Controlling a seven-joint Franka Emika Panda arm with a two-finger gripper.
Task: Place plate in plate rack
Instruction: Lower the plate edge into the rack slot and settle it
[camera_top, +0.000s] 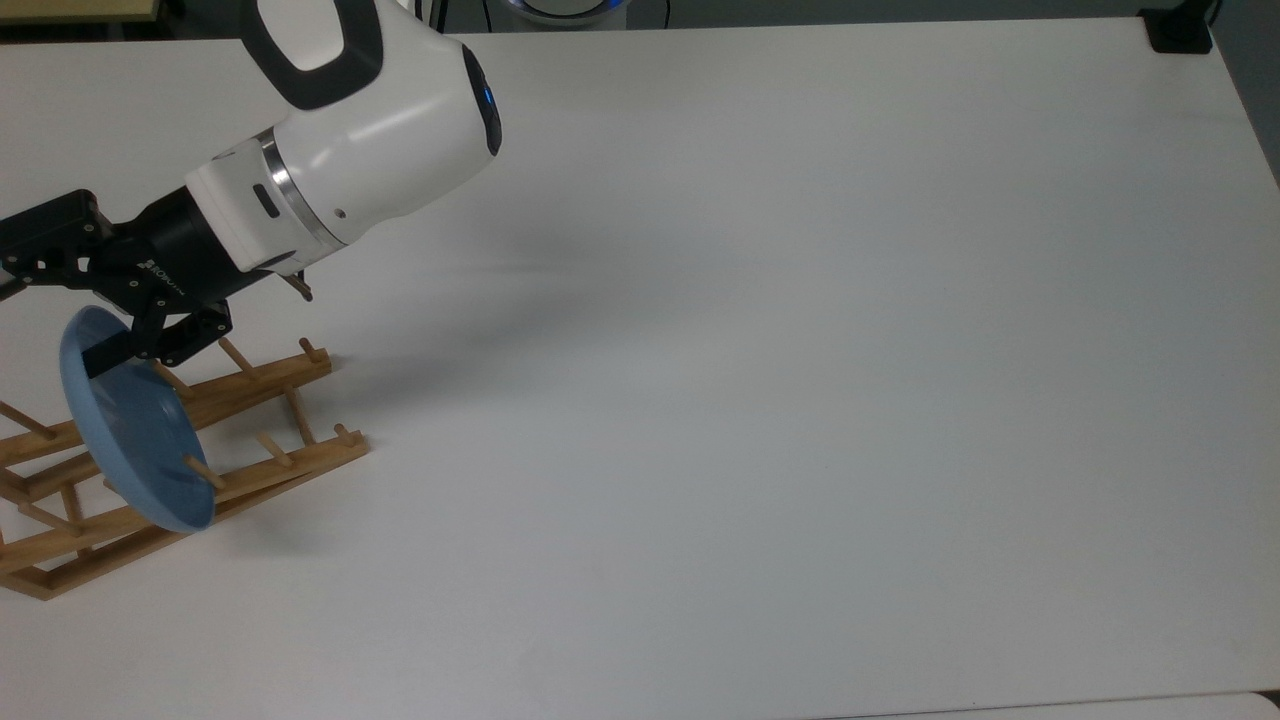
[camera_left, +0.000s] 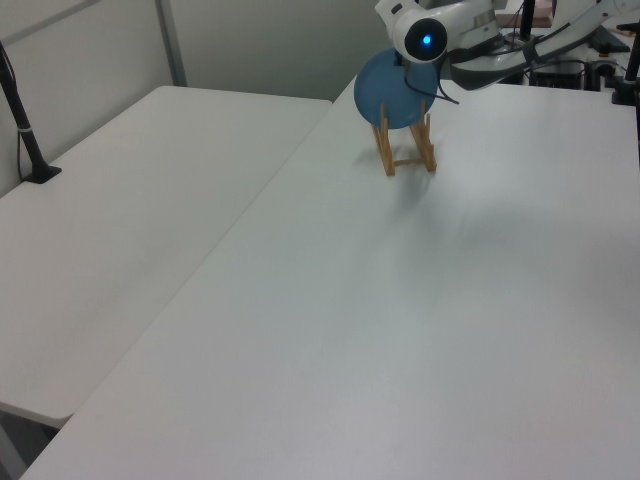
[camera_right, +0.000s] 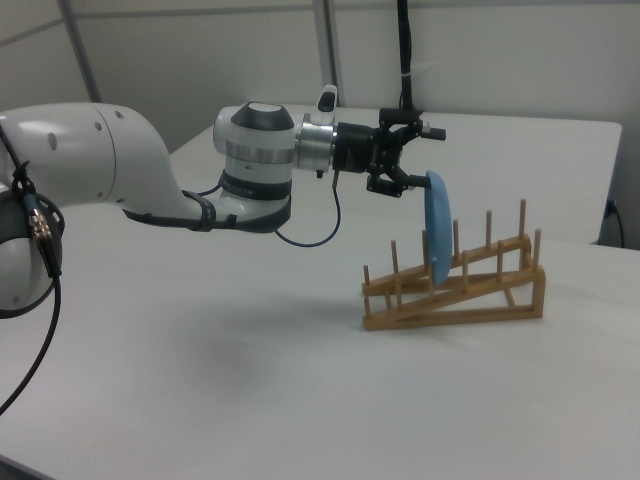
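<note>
Standing on edge at the far left of the top view, the plate (camera_top: 135, 425) sat in the plate rack (camera_top: 250, 440), slotted between upright pegs and leaning slightly, its lower rim down between the two wooden rails. The rack lay on the white bench (camera_top: 760, 400) near its left edge in that frame, running diagonally from the lower left corner toward the centre.

Just above the plate's upper rim, at the left edge of the top view, the gripper (camera_top: 55, 300) was spread wide, its fingers (camera_top: 110, 352) apart and holding nothing; one dark finger lay just beside the plate's top edge, and whether it touched could not be told. The white arm (camera_top: 350, 150) reached in from the upper left of the frame.

In the left view, the plate (camera_left: 383, 90) appeared as a blue disc at the upper centre, upright on the rack (camera_left: 405, 150), with the arm's wrist (camera_left: 425, 40) partly in front of it.

In the right view, the arm (camera_right: 150, 180) stretched from the left edge toward the centre, the open gripper (camera_right: 405, 155) ending next to the plate's top. The plate (camera_right: 437, 230) stood edge-on right of centre, between pegs in the middle part of the rack (camera_right: 455, 290).
</note>
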